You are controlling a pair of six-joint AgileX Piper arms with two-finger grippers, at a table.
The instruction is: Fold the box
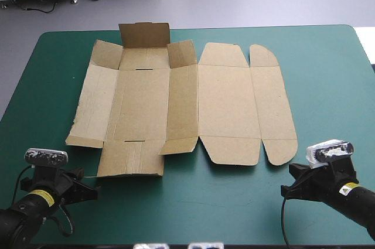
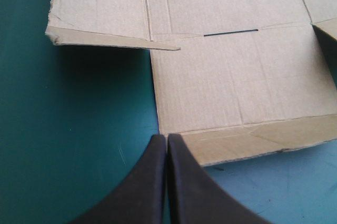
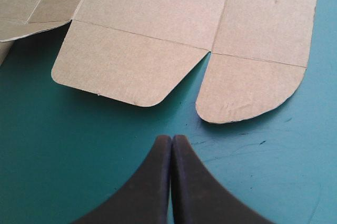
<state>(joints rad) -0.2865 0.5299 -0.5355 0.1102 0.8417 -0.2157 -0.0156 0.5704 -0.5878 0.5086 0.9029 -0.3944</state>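
The box (image 1: 176,102) lies unfolded on the table (image 1: 58,61), with left gripper (image 2: 167,145) and right gripper (image 3: 171,142), fingers pressed together, just short of its near edge, seemingly poised to start folding.

brown box (image 1: 176,108), cut board sheet lying unfolded mid desk (image 1: 328,73), mostly flat, far flap upright, rounded flaps at right

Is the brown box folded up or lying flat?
Flat, nearly all of it. The box lies spread on the table; only some far flaps tilt up, no walls tucked.
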